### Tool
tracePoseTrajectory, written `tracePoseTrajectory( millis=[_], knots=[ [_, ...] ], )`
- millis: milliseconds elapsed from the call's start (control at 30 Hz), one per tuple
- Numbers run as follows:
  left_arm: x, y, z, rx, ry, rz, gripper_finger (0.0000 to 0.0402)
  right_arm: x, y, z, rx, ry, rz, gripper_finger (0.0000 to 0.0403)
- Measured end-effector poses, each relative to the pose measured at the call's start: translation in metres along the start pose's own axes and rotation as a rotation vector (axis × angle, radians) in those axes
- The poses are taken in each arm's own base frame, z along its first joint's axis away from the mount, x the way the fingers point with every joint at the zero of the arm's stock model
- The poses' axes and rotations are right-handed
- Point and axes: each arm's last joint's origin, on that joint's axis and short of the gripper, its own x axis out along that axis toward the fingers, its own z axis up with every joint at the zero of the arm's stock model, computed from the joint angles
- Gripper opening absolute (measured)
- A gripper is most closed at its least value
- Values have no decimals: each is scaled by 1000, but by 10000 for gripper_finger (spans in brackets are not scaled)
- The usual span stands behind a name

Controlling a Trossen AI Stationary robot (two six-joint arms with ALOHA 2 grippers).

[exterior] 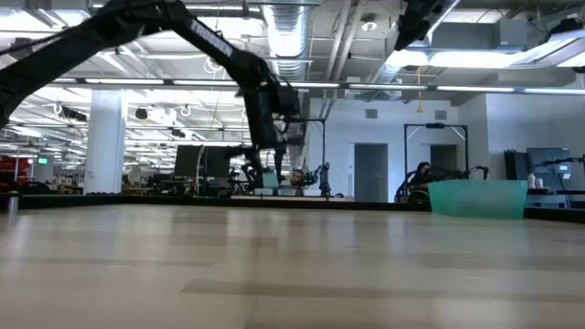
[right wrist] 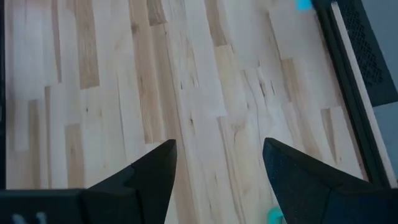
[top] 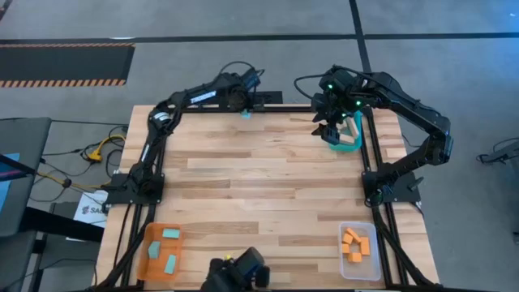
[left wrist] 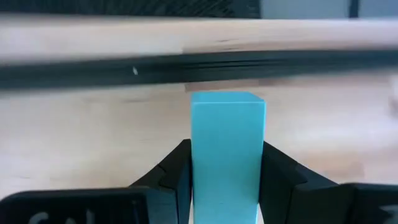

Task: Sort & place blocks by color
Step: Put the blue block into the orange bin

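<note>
My left gripper point(top: 244, 107) is at the table's far edge, shut on a light teal block point(left wrist: 227, 143), which also shows under the gripper in the low view point(exterior: 271, 180). My right gripper point(right wrist: 217, 168) hangs open above bare wood beside the teal tray point(top: 350, 136) at the far right and touches nothing. Teal blocks point(top: 170, 235) lie in the orange tray point(top: 151, 264) at the near left. Orange blocks point(top: 355, 243) lie in the clear tray point(top: 344, 261) at the near right. Tan blocks lie in the teal tray. My left gripper pinches the teal block between its two fingers point(left wrist: 177, 177), one on each long side point(left wrist: 199, 162). The block lies along the fingers and its free end point(left wrist: 227, 99) sticks out beyond them. The fingers point down at the table's far edge. Whether the block touches the wood I cannot tell.
A black frame rail point(left wrist: 199, 65) runs along the far edge just beyond the held block, and rails also line both sides point(top: 375, 154). The middle of the wooden table point(top: 259, 178) is bare. A dark camera mount point(top: 239, 272) stands at the near edge.
</note>
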Motion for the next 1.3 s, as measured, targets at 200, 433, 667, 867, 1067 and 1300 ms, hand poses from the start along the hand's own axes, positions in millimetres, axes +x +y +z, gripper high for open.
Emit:
tracePoseTrajectory(
  millis=[200, 433, 667, 867, 1067, 1300],
  knots=[
    [-87, 5, -14, 406, -63, -5, 104, -8, 4, 0, 57, -55, -6, 264],
    [-197, 23, -70, 752, -83, -41, 104, -20, 16, 4, 201, -162, 12, 264],
    [-286, 52, -154, 995, -74, -132, 104, -19, 47, 14, 307, -238, 17, 264],
    [-332, 94, -220, 1086, -75, -297, 104, -3, 93, 20, 359, -239, -39, 264],
    [-321, 157, -269, 1065, 77, -367, 104, 13, 135, 20, 403, -243, -91, 264],
    [-261, 201, -331, 997, 387, -545, 104, 28, 157, 19, 453, -204, -73, 264]
  ],
)
